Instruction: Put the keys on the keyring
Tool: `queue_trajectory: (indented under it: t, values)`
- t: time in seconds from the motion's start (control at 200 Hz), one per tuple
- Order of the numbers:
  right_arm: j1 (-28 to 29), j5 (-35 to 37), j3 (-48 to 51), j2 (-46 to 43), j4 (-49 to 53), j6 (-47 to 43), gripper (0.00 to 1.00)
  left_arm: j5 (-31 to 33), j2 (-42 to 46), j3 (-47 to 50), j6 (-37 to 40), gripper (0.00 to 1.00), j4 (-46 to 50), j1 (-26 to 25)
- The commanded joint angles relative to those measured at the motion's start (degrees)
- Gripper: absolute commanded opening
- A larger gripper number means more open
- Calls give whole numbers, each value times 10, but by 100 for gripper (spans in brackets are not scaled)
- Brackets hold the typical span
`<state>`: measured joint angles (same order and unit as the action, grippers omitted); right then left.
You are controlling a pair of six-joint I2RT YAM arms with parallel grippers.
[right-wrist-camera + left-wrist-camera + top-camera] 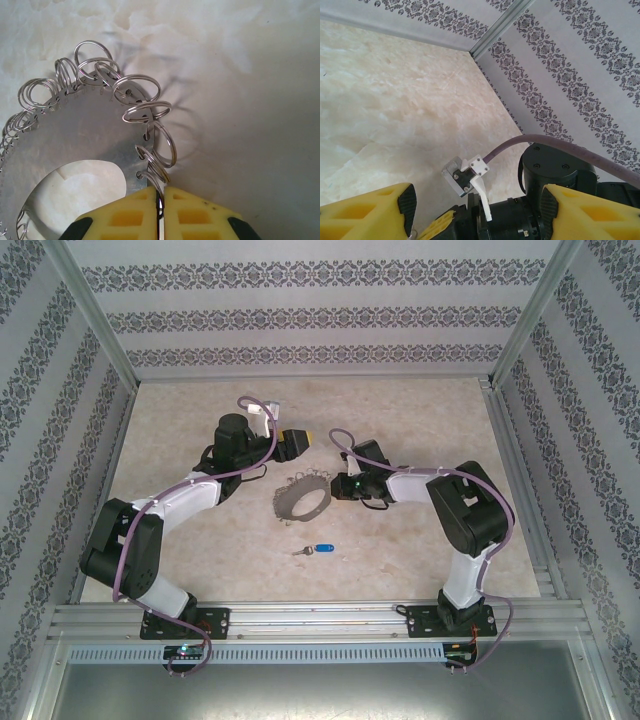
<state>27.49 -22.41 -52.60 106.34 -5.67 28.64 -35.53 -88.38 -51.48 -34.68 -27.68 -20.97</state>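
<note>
I see my right gripper pressed closed on one small wire ring at the rim of the keyring, which lies flat near the middle of the table. The key lies alone between the keyring and the near edge, apart from both. My left gripper has its jaws wide apart and holds nothing, on the far side of the keyring.

Top camera looks down from above the near edge over the whole worktop. Left wrist faces the far right corner. Right wrist sits close over the keyring, shared with top.
</note>
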Motion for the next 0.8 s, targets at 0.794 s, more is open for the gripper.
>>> queue_trajectory:
  t: [0.794]
  values:
    - [-16,-72,83,-161,-168,-67,0,-8,17,-12,21,69,-1,-6]
